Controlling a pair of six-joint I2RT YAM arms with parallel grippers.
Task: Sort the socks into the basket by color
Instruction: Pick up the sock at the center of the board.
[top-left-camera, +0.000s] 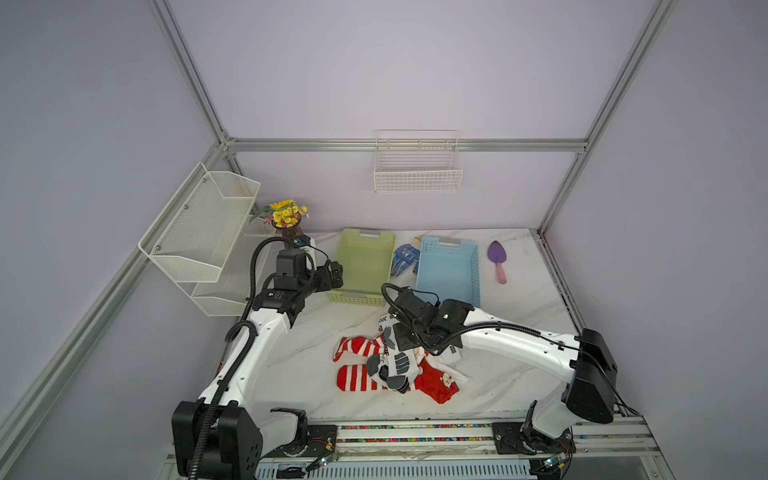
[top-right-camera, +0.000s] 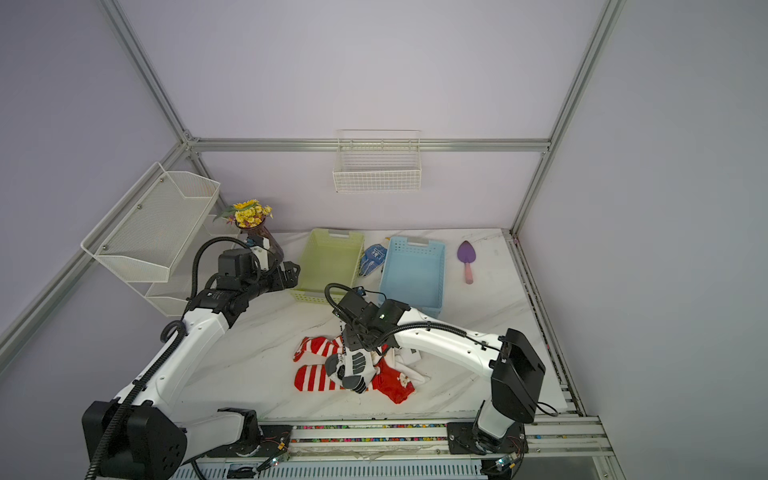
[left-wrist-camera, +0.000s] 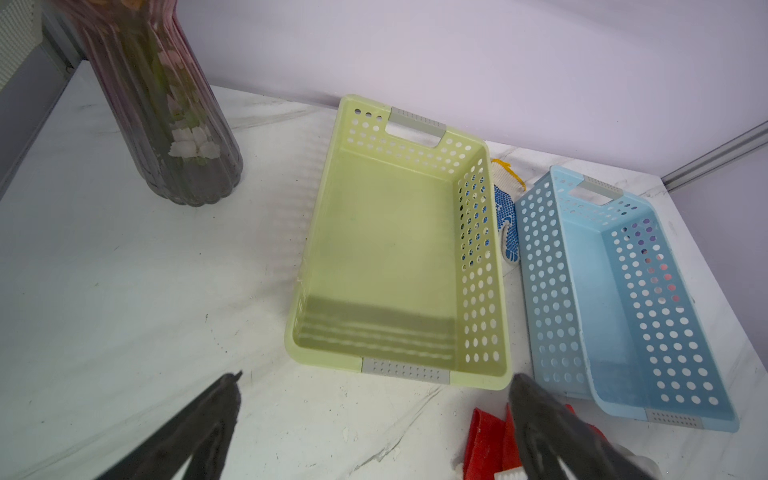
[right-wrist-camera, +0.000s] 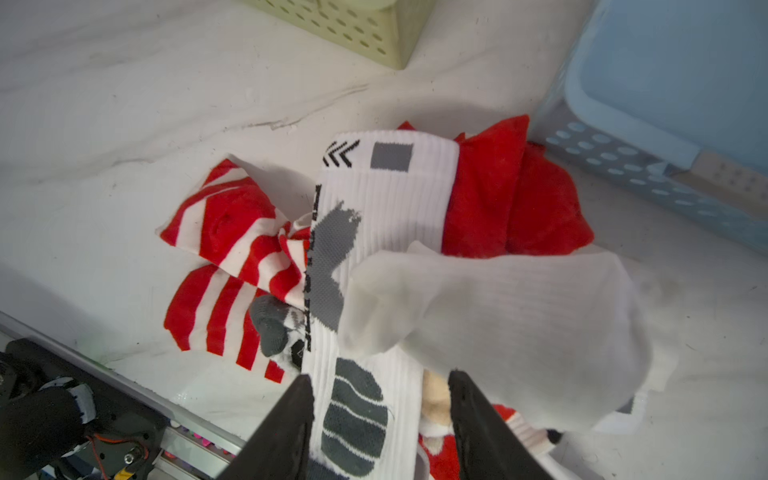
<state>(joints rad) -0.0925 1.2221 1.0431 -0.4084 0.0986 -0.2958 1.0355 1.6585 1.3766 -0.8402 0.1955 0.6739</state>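
Socks (top-left-camera: 395, 368) sit in one tangled pile on the table (top-left-camera: 519, 332), centre-front, just ahead of both baskets. None are in a basket.
- The white sock (right-wrist-camera: 374, 232) with grey and black marks lies on top, across the red striped socks (right-wrist-camera: 232, 237).
- A red sock with a Santa figure (top-left-camera: 444, 380) is on the right arm's side of the pile.
- A plain white fold (right-wrist-camera: 498, 324) sits close to the right wrist lens and is blurred. It covers part of the pile, and I can't tell whether it's a separate sock.
- In both top views the right wrist hides the far end of the pile, so the sock count isn't readable.

Right gripper (right-wrist-camera: 380, 376) is hovering over the pile, forearm low and reaching in from the right. Its jaws are apart above the white sock. One finger is above the sock's edge with a gap on the other side, so no pinch.

Left gripper (left-wrist-camera: 376, 375) is spread wide with nothing between the fingers. It hovers off the near end of the green basket (top-left-camera: 363, 262), elbow raised, beside the flower vase (top-left-camera: 286, 220).

The green basket and the blue basket (top-left-camera: 446, 270) both show bare floors. The blue dotted gloves (top-left-camera: 405, 259) are wedged between them, mostly hidden in the left wrist view. A purple trowel (top-left-camera: 497, 259) lies well apart, beyond the blue basket.
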